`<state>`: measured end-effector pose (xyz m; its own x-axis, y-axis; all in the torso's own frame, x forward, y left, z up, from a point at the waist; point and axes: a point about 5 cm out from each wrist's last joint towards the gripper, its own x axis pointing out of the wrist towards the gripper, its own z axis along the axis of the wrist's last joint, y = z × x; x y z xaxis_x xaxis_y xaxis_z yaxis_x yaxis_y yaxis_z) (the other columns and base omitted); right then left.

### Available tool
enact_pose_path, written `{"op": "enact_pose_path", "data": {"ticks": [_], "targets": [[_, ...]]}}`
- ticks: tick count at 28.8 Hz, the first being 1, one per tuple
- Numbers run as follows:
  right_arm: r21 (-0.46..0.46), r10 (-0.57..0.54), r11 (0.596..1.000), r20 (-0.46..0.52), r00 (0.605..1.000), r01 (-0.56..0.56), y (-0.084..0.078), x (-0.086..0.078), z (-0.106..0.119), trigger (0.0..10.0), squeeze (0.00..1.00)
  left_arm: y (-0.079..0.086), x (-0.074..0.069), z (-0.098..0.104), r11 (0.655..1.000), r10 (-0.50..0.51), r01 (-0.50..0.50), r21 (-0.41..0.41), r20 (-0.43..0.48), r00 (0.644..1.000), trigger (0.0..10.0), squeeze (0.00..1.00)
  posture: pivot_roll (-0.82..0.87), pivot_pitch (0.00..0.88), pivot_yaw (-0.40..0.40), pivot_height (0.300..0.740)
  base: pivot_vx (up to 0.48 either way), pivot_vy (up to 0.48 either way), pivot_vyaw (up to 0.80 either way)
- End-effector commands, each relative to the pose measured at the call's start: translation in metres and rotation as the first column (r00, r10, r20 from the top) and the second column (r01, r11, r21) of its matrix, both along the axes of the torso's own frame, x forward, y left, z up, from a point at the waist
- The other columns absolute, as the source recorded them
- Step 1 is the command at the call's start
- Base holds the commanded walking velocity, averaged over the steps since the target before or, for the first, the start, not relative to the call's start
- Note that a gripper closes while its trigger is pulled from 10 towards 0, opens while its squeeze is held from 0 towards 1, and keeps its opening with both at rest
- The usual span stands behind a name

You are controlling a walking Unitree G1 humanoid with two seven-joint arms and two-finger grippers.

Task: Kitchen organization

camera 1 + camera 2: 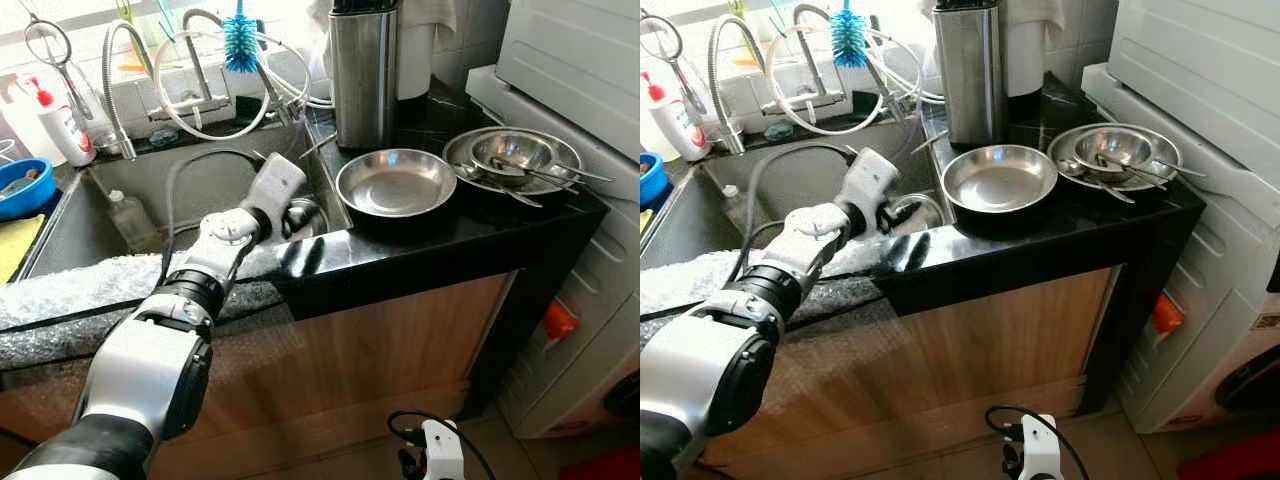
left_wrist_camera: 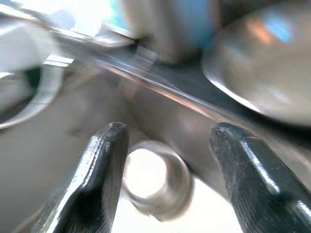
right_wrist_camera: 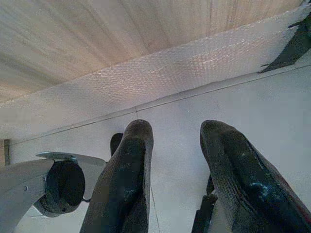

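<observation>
My left gripper (image 2: 165,131) is open and reaches down into the steel sink (image 1: 195,180), close to its right wall. A small steel cup (image 2: 154,180) stands on the sink floor just beyond and between the two black fingertips, untouched; from the head it is the shiny rim (image 1: 308,212) past my left wrist. A wide steel bowl (image 1: 396,182) rests on the black counter (image 1: 430,245) right of the sink. Beside it is a stack of steel bowls (image 1: 515,155) with spoons. My right gripper (image 3: 172,127) hangs idle and open above the floor by the wooden cabinet.
A tall steel canister (image 1: 363,75) stands behind the wide bowl. A faucet (image 1: 115,80), hoses and a blue brush (image 1: 240,40) crowd the sink's back edge. A plastic bottle (image 1: 130,218) lies in the sink. A white appliance (image 1: 575,60) blocks the right side.
</observation>
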<state>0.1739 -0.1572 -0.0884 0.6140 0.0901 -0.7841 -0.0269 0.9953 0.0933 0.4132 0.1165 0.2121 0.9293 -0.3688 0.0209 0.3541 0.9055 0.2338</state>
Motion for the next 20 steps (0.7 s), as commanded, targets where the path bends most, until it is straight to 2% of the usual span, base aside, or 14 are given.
{"op": "enact_pose_path", "data": {"ticks": [1, 2, 3, 4, 5, 6, 7, 8, 10, 12, 14, 15, 17, 20], "targets": [[0.011, 0.000, 1.000, 0.016, 1.000, -0.001, 0.005, 0.002, 0.001, 10.0, 0.00, 0.023, 0.003, 0.021, 0.982, 0.151, -0.139, -0.125, 0.090, 0.984, 10.0, 0.00, -0.02, 0.000, 0.160, 0.740, 0.000, 0.000, 0.00], [0.012, -0.001, 1.000, 0.020, 1.000, 0.001, 0.005, 0.003, 0.001, 10.0, 0.00, 0.030, 0.002, 0.022, 0.973, 0.185, -0.167, -0.160, 0.107, 0.977, 10.0, 0.00, -0.02, 0.000, 0.160, 0.740, 0.000, 0.000, 0.00], [0.013, -0.004, 1.000, 0.027, 1.000, 0.004, 0.005, 0.003, 0.002, 10.0, 0.00, 0.042, -0.001, 0.023, 0.947, 0.244, -0.208, -0.244, 0.130, 0.961, 10.0, 0.00, -0.02, 0.000, 0.161, 0.740, 0.000, 0.000, 0.00], [0.013, -0.004, 1.000, 0.027, 1.000, 0.004, 0.005, 0.003, 0.002, 10.0, 0.00, 0.042, -0.001, 0.023, 0.947, 0.244, -0.208, -0.244, 0.130, 0.961, 10.0, 0.00, -0.02, 0.000, 0.161, 0.740, 0.000, 0.000, 0.00], [0.014, -0.004, 1.000, 0.029, 1.000, 0.004, 0.005, 0.004, 0.002, 10.0, 0.00, 0.047, -0.002, 0.023, 0.935, 0.260, -0.215, -0.281, 0.135, 0.956, 10.0, 0.00, -0.02, 0.000, 0.161, 0.740, 0.000, 0.000, 0.00], [0.014, -0.004, 1.000, 0.031, 1.000, 0.004, 0.005, 0.004, 0.002, 10.0, 0.00, 0.058, -0.007, 0.020, 0.919, 0.300, -0.244, -0.311, 0.145, 0.943, 10.0, 0.00, -0.02, 0.000, 0.159, 0.740, 0.000, 0.000, 0.00], [0.014, -0.004, 1.000, 0.032, 0.999, 0.004, 0.005, 0.004, 0.002, 10.0, 0.00, 0.065, -0.010, 0.017, 0.912, 0.321, -0.263, -0.313, 0.148, 0.936, 10.0, 0.00, -0.02, 0.000, 0.160, 0.740, 0.000, 0.000, 0.00], [0.014, -0.004, 1.000, 0.032, 0.999, 0.004, 0.005, 0.004, 0.002, 10.0, 0.00, 0.065, -0.010, 0.017, 0.912, 0.321, -0.263, -0.313, 0.148, 0.936, 10.0, 0.00, -0.02, 0.000, 0.160, 0.740, 0.000, 0.000, 0.00], [0.014, -0.007, 1.000, 0.037, 0.999, 0.007, 0.005, 0.005, 0.003, 10.0, 0.00, 0.079, -0.020, 0.008, 0.891, 0.356, -0.289, -0.350, 0.144, 0.923, 10.0, 0.00, -0.02, 0.000, 0.161, 0.740, 0.000, 0.000, 0.00], [0.015, -0.009, 1.000, 0.043, 0.999, 0.008, 0.005, 0.006, 0.004, 10.0, 0.00, 0.089, -0.034, -0.004, 0.873, 0.350, -0.272, -0.405, 0.132, 0.927, 10.0, 0.00, -0.01, 0.000, 0.159, 0.740, 0.000, 0.000, 0.00], [0.015, -0.008, 1.000, 0.043, 0.999, 0.008, 0.005, 0.006, 0.004, 10.0, 0.00, 0.090, -0.037, -0.006, 0.871, 0.343, -0.263, -0.415, 0.130, 0.930, 10.0, 0.00, -0.01, 0.000, 0.159, 0.740, 0.000, 0.000, 0.00], [0.015, -0.012, 1.000, 0.048, 0.999, 0.011, 0.005, 0.007, 0.004, 10.0, 0.00, 0.092, -0.048, -0.011, 0.857, 0.320, -0.231, -0.461, 0.124, 0.939, 10.0, 0.00, 0.00, 0.000, 0.157, 0.740, 0.000, 0.000, 0.00], [0.014, -0.011, 1.000, 0.055, 0.998, 0.011, 0.005, 0.008, 0.005, 10.0, 0.00, 0.094, -0.058, -0.013, 0.846, 0.303, -0.206, -0.492, 0.124, 0.945, 10.0, 0.00, 0.00, 0.000, 0.156, 0.740, 0.000, 0.000, 0.00], [0.015, -0.012, 1.000, 0.069, 0.998, 0.011, 0.005, 0.011, 0.006, 10.0, 0.00, 0.093, -0.068, -0.015, 0.855, 0.258, -0.164, -0.493, 0.127, 0.958, 10.0, 0.00, 0.00, 0.000, 0.154, 0.740, 0.000, 0.000, 0.00]]}}
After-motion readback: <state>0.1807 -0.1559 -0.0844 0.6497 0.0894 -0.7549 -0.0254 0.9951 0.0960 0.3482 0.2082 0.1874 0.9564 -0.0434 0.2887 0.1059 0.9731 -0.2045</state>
